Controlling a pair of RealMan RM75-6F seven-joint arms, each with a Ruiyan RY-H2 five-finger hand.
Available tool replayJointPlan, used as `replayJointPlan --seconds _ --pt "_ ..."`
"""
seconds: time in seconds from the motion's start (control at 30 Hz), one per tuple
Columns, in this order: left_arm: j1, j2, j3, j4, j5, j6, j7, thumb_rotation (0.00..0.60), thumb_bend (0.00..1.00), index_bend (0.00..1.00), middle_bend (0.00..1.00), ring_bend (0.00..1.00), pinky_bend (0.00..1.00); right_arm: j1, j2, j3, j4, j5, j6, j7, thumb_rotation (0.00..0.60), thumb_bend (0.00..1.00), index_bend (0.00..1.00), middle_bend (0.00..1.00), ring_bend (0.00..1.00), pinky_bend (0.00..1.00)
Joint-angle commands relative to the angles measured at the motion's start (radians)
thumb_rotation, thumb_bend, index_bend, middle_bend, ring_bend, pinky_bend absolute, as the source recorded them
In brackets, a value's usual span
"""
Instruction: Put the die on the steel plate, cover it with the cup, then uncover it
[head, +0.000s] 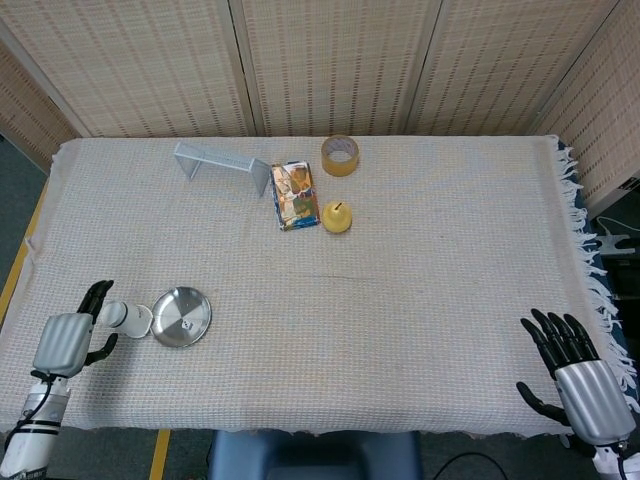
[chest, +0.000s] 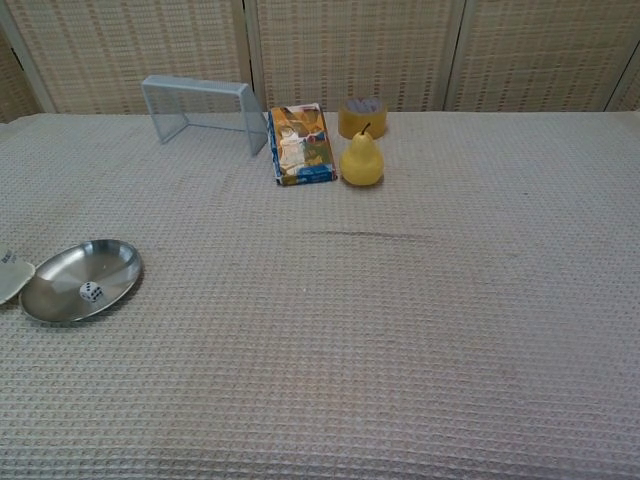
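The die (chest: 91, 291) lies uncovered on the steel plate (head: 181, 317) near the table's (head: 400, 300) left front edge. The white cup (head: 127, 317) stands upside down on the cloth, touching the plate's left rim. The left robot hand (head: 72, 335) sits just left of the cup, fingers spread and holding nothing. The right robot hand (head: 575, 370) hovers at the table's right front corner, fingers wide apart, empty
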Motion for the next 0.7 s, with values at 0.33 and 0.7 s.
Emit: replayJointPlan --seconds 0.33,0.7 --pt "0.159 0.142 0.097 -0.141 0.227 0.249 -0.109 0.600 0.34 0.00 0.00 0.03 0.26 -0.007 0.002 -0.005 0.000 -0.017 0.015 -0.002 0.524 0.17 0.00 0.00 0.00 0.00" --pt "0.166 0.158 0.098 -0.141 0.251 0.225 -0.117 0.600 0.34 0.00 0.00 0.00 0.20 -0.013 0.001 -0.001 0.003 -0.016 0.025 -0.008 0.525 0.17 0.00 0.00 0.00 0.00"
